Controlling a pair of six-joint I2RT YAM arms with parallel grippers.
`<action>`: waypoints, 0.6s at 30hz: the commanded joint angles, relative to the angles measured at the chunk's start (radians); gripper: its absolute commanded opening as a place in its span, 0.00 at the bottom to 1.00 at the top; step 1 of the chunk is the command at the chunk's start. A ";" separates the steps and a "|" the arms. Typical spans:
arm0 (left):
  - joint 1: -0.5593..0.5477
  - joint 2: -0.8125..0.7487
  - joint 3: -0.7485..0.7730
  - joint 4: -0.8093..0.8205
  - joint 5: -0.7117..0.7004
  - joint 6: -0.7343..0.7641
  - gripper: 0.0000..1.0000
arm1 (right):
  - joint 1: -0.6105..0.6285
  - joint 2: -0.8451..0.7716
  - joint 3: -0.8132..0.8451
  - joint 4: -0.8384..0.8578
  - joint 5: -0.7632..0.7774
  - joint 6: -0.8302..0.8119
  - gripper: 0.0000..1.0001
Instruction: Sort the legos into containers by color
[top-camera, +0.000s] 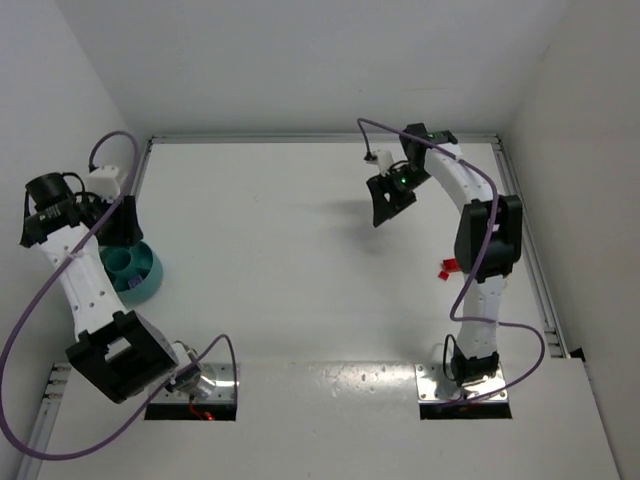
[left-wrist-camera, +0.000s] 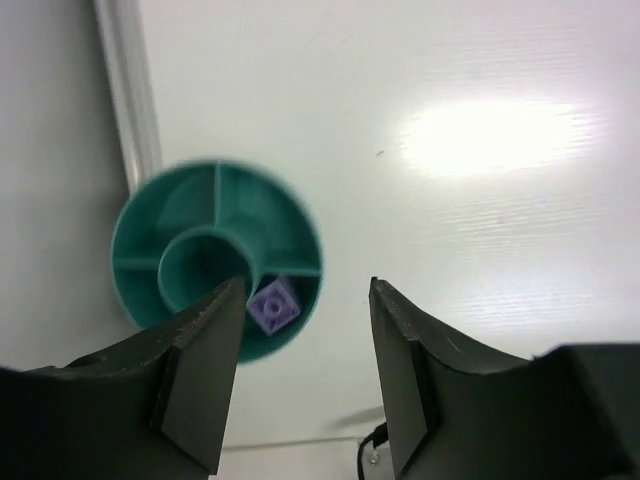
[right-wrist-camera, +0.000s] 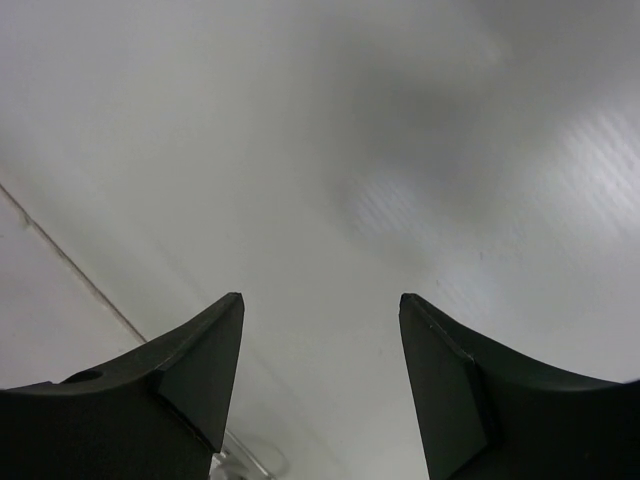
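On the table (top-camera: 300, 250), a red lego (top-camera: 447, 268) shows only from above; both end effectors (left-wrist-camera: 305, 290) (right-wrist-camera: 320, 300) gape empty.

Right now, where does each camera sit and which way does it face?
Top external: above, behind the bases, looking down on the white table; left arm and right arm show.
Left wrist: looks down past the open left gripper at a round teal plastic divided bowl holding a pale purple lego brick.
Right wrist: faces the table; open right gripper shows.
Shared: top and left wrist show the bowl.

bowl (left-wrist-camera: 150, 215): teal plastic, smooth | brick (left-wrist-camera: 273, 304): purple plastic, glossy | table (left-wrist-camera: 480, 200): white, glossy | tool fingers (left-wrist-camera: 195, 385): black, matt
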 joint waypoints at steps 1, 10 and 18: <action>-0.135 0.042 0.074 -0.063 0.166 0.080 0.58 | -0.058 -0.128 -0.135 0.024 0.135 -0.071 0.64; -0.591 0.160 0.120 0.081 0.054 0.007 0.58 | -0.256 -0.339 -0.363 0.044 0.268 -0.122 0.64; -0.760 0.301 0.201 0.082 0.115 0.042 0.60 | -0.334 -0.487 -0.502 0.110 0.368 -0.258 0.67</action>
